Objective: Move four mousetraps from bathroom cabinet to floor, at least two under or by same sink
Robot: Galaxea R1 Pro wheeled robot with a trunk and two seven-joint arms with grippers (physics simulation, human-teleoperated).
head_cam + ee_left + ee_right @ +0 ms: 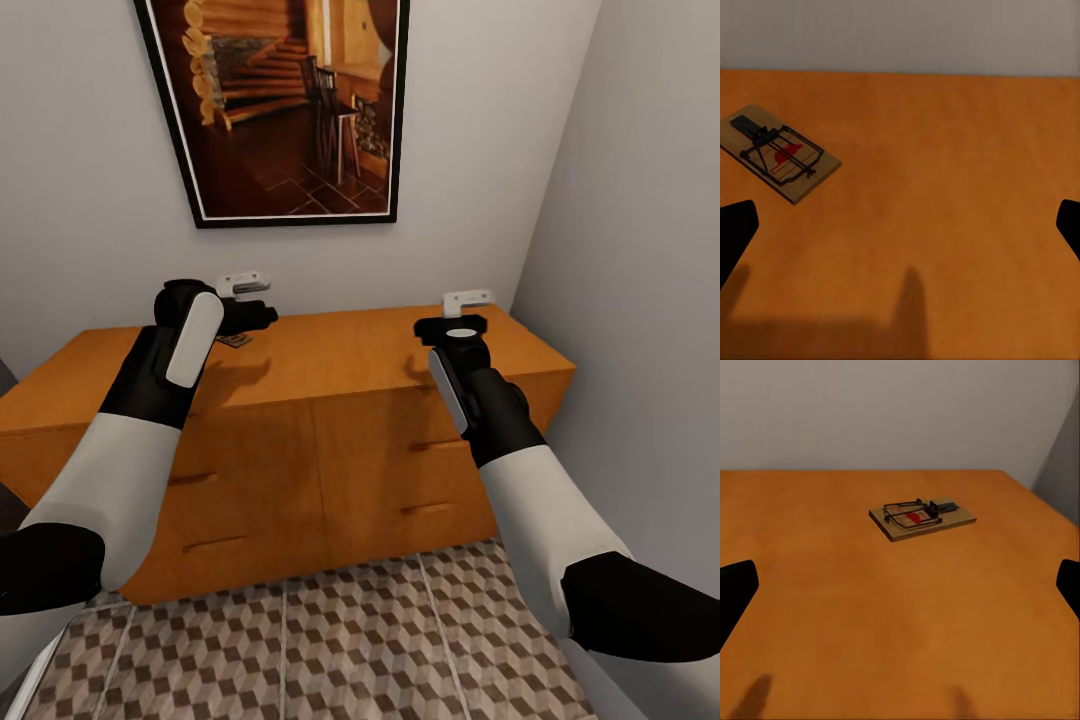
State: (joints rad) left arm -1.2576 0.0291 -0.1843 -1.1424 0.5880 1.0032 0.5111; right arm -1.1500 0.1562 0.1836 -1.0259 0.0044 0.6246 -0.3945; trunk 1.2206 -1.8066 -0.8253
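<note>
In the head view, the robot stands in front of the cabinet (300, 420), a low orange-brown wooden chest with drawer fronts and slim handles, which is placed against a grey wall in a corner of the room. Above it on the wall hangs a framed picture (285, 100) of a wooden interior with stairs and chairs. In front of the cabinet is the bathroom floor (340, 640) with its brown, beige and cream cube pattern. Both arms are raised over the cabinet top. The left gripper (245, 300) is over the back left part of the top, and just beside it a small mousetrap (235, 340) lies flat on the wood, partly hidden by the arm. The right gripper (468, 303) is over the back right part of the top. In the left wrist view, the two dark fingertips (735, 236) are far apart at the edges of the picture with nothing between them, so the left gripper is released. A tan mousetrap (778, 152) with dark metal wire and a red mark lies flat on the orange top, turned diagonally, and it does not touch the fingers. In the right wrist view, the fingertips (736, 589) are also spread wide and hold nothing, so the right gripper is released too. Another mousetrap (921, 519) lies flat on the cabinet top beyond the fingers, near the corner by the wall, well apart from them.
</note>
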